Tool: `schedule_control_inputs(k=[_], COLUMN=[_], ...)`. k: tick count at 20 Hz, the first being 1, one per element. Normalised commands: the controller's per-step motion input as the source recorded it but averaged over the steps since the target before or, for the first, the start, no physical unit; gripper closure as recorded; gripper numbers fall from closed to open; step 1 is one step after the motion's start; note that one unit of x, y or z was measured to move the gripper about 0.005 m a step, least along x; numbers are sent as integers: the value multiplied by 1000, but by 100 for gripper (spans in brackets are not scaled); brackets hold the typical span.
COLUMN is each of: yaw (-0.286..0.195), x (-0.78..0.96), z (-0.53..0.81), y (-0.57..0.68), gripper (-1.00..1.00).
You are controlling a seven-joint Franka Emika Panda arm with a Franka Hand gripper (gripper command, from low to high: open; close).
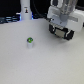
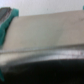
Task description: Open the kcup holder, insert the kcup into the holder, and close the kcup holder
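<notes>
The little white kcup (image 1: 29, 42) with a green top stands upright on the white table (image 1: 30, 65), alone, well apart from the gripper (image 1: 61, 33). The gripper hangs above the table at the exterior view's right; I cannot tell how wide it is. A white post (image 1: 25, 11) stands at the back. The wrist view shows a blurry grey surface and a teal finger (image 2: 6, 25). No writing can be read.

Exterior view looks down at the table (image 1: 20, 62); wrist view hovers close above it.
</notes>
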Motion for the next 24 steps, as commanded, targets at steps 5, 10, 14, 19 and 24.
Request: schedule_control_inputs(k=[5,10,14,19,24], yaw=[-70,-78,-86,-82,-84], x=[928,904,890,874,844], z=[223,217,238,212,195], y=[-334,-349,-356,-393,-391], gripper=[100,100,100,100,100])
